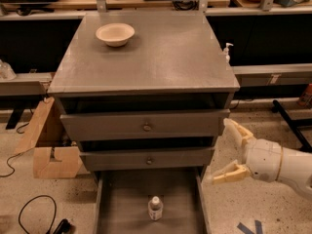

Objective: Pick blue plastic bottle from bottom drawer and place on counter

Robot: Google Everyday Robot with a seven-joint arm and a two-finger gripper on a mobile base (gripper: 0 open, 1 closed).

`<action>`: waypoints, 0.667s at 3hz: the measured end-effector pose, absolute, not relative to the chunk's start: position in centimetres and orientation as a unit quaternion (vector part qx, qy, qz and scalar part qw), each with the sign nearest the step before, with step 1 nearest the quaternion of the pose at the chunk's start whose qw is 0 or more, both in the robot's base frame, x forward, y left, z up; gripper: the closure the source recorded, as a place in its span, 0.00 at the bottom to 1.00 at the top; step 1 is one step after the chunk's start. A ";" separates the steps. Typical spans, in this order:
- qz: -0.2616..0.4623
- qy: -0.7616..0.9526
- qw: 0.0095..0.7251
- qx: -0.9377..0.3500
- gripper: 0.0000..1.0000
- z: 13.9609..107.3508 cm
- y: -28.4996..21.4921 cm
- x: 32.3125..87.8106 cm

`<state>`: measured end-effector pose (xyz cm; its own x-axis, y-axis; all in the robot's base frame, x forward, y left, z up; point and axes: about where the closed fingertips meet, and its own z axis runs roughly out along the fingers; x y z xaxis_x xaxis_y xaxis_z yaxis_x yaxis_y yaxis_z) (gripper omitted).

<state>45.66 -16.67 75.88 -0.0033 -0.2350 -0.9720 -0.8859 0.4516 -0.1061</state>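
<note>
The blue plastic bottle [155, 208], clear with a white cap, stands upright on the floor of the open bottom drawer [122, 204], near its middle front. The grey counter [161, 57] tops the cabinet above. My gripper [229, 151] comes in from the right at drawer height, fingers spread wide and empty. It is to the right of the cabinet's lower corner, above and right of the bottle, and apart from it.
A cream bowl [115, 34] sits at the counter's back left. Two knobbed drawers [146, 126] are shut above the open one. A small white pump bottle [226, 50] stands behind the right edge. Cardboard pieces [52, 155] and cables [34, 213] lie left.
</note>
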 end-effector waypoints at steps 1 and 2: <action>0.310 0.600 0.591 -0.441 0.00 75.7 -14.7 45.8; 0.310 0.600 0.590 -0.442 0.00 75.7 -14.6 45.8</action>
<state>45.79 -14.57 75.68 0.0878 -0.1655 -0.9823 -0.8965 0.4167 -0.1504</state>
